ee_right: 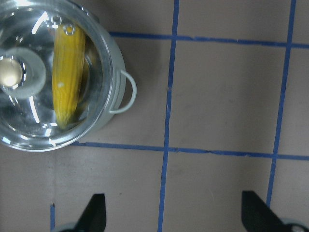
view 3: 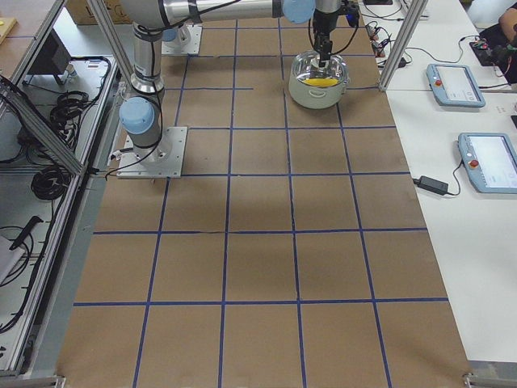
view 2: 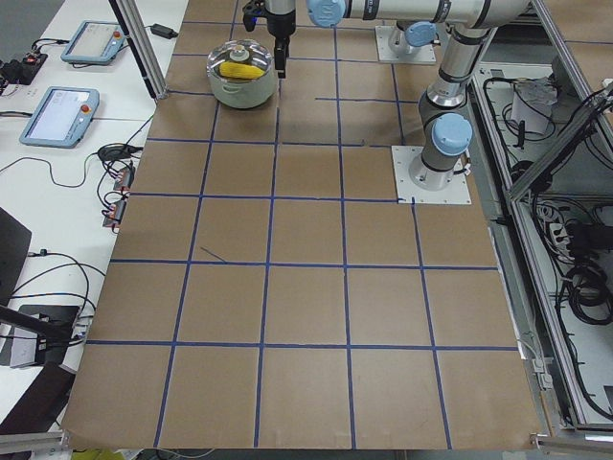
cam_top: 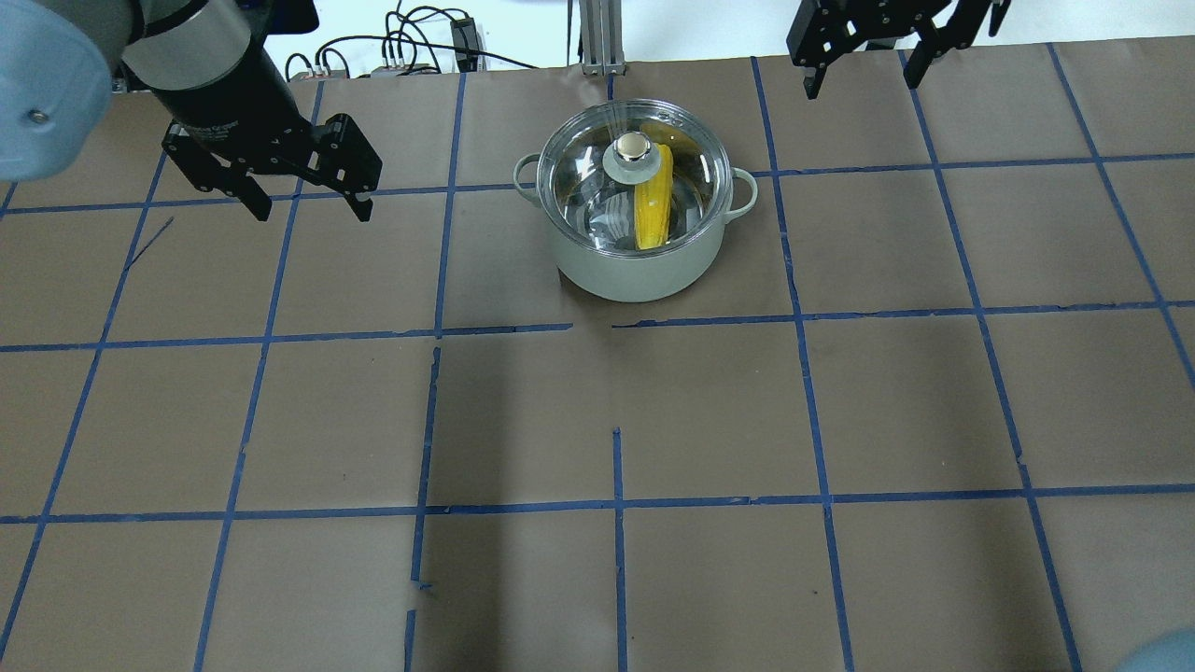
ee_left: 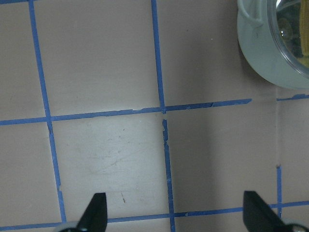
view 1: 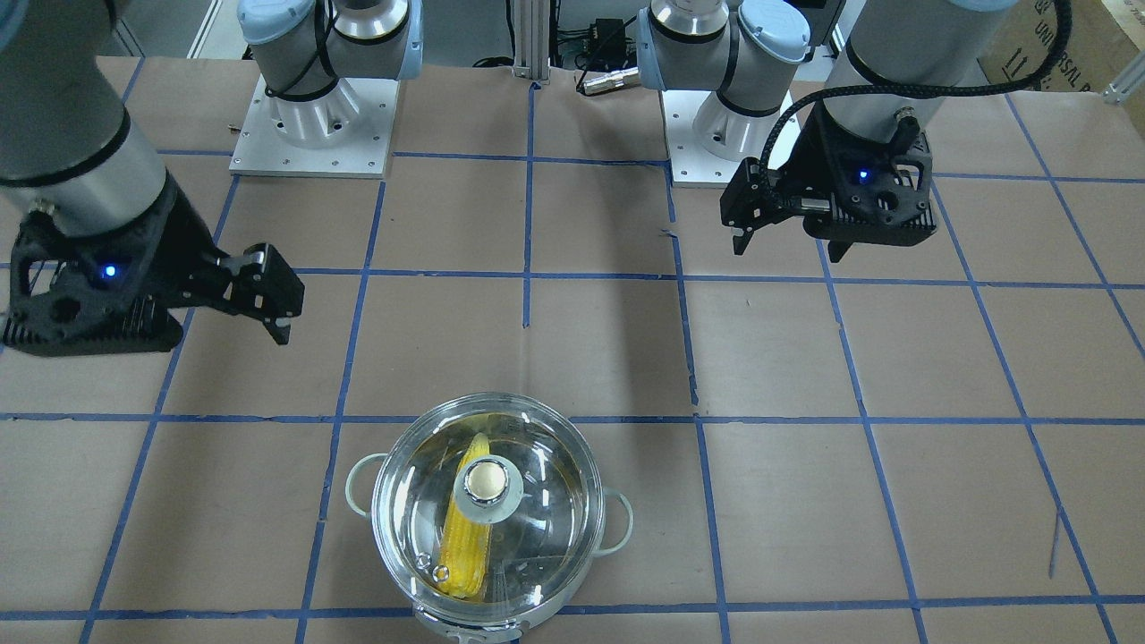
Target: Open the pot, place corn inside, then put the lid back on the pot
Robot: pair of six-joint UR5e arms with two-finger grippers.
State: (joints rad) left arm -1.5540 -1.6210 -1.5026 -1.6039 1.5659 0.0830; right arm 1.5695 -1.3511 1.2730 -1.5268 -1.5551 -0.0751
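The pot (cam_top: pixel 635 271) stands at the far middle of the table, pale outside and shiny inside, with two loop handles. The clear glass lid (cam_top: pixel 695 177) sits on it, its cream knob (cam_top: pixel 633 147) at the centre. The yellow corn (cam_top: pixel 651 205) lies inside under the lid, also in the front view (view 1: pixel 465 546) and the right wrist view (ee_right: pixel 67 72). My left gripper (cam_top: pixel 314 213) is open and empty above the table, left of the pot. My right gripper (cam_top: pixel 863 84) is open and empty, right of the pot.
Brown paper with a blue tape grid (cam_top: pixel 616 504) covers the table. The two arm base plates (view 1: pixel 313 116) (view 1: pixel 725 125) stand at the robot's edge. Tablets (view 3: pixel 456 85) lie on a side table past the table's edge.
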